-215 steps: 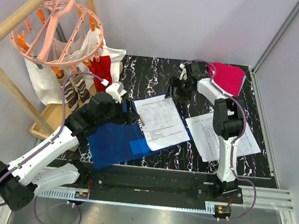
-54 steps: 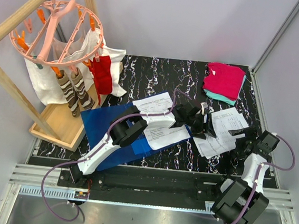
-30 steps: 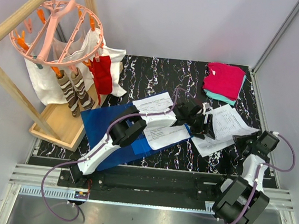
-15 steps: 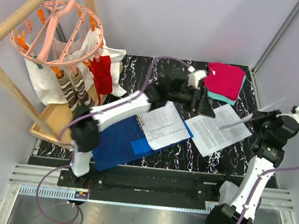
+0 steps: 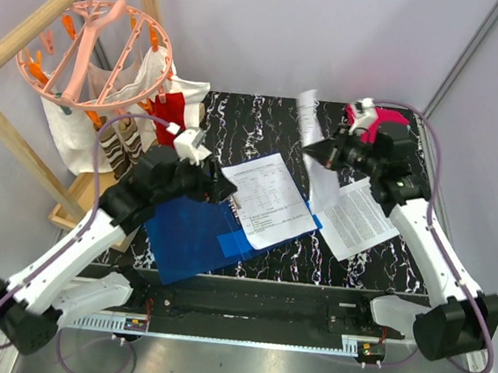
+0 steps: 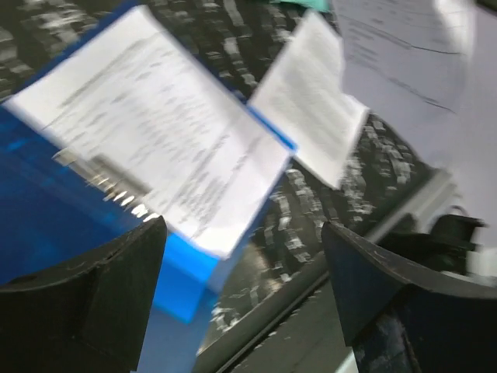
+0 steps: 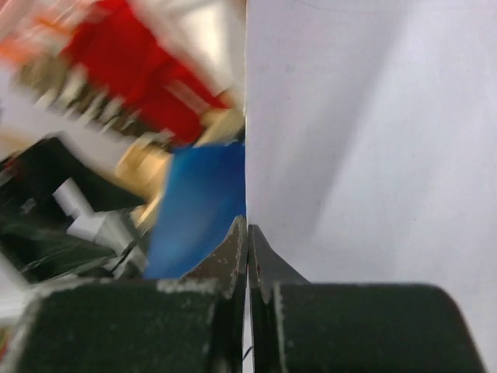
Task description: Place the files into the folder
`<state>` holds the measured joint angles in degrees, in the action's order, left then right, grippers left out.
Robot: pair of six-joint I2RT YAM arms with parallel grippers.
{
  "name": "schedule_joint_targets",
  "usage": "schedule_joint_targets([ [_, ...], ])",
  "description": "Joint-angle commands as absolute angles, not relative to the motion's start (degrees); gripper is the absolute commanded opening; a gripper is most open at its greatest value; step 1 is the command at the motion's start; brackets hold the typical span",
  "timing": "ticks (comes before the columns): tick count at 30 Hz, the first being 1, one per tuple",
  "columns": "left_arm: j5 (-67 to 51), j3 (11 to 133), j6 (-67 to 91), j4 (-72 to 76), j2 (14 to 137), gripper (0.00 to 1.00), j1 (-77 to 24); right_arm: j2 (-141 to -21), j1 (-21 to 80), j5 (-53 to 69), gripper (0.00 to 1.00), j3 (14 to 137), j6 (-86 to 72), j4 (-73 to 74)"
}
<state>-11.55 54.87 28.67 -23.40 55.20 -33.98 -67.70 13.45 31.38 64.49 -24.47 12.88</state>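
You see blue folder (image 5: 193, 238) lying flat, left of centre, glossy. Printed sheet (image 5: 270, 199) rests inside its right half. Second sheet (image 5: 365, 222) flat to right, apart. Third sheet (image 5: 321, 186) airborne, curling, pinched in your right gripper (image 5: 316, 151).

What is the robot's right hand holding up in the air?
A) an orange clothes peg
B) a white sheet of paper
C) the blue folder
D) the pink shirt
B: the right hand is pinched shut on the edge of a white paper sheet, which hangs up off the table.
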Motion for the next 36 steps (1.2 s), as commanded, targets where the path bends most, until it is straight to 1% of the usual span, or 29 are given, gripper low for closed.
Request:
schedule_joint_targets([
  [1,5.8,52.9,23.9,-28.2,44.3,0.86,-33.5,-71.7,18.3,50.1,0.00,63.7,-37.1,-5.0],
  [2,6.5,52.5,24.1,-29.3,43.6,0.86,-33.5,-72.8,18.3,52.2,0.00,61.5,-42.5,-18.7],
  [3,7.4,52.3,24.4,-29.8,43.2,0.87,-33.4,-73.5,18.3,54.9,0.00,58.3,-47.0,-23.9],
  [4,7.6,52.1,25.0,-30.1,42.9,0.87,-33.4,-74.3,18.3,55.5,0.00,57.9,-50.8,-26.1],
  [10,5.5,51.4,27.5,-29.1,45.0,0.86,-33.4,-84.0,16.5,55.6,0.00,54.9,-51.6,-22.8],
  [14,4.0,52.7,27.5,-28.5,48.0,0.86,-33.4,-89.8,12.6,56.2,0.00,52.2,-49.8,-20.2],
  [17,3.2,52.7,27.5,-27.4,49.0,0.86,-33.4,-94.0,10.6,57.2,0.00,53.0,-42.1,-12.5],
  [18,2.8,52.6,27.4,-27.3,49.4,0.86,-33.3,-95.1,10.2,56.7,0.00,54.7,-35.6,-9.2],
  [19,2.6,52.6,27.4,-27.2,49.5,0.86,-33.3,-96.1,10.1,55.8,0.00,55.6,-32.5,-3.6],
  [23,1.3,51.9,27.3,-26.2,50.4,0.86,-33.3,-101.2,9.8,49.8,0.00,59.1,-22.5,5.1],
  [29,0.4,51.9,26.5,-26.1,50.9,0.86,-33.2,-106.3,9.9,45.4,0.00,65.9,-10.8,13.2],
  [36,0.3,52.0,25.8,-26.1,50.9,0.86,-33.3,-108.9,11.4,39.6,0.00,69.4,2.3,18.5],
])
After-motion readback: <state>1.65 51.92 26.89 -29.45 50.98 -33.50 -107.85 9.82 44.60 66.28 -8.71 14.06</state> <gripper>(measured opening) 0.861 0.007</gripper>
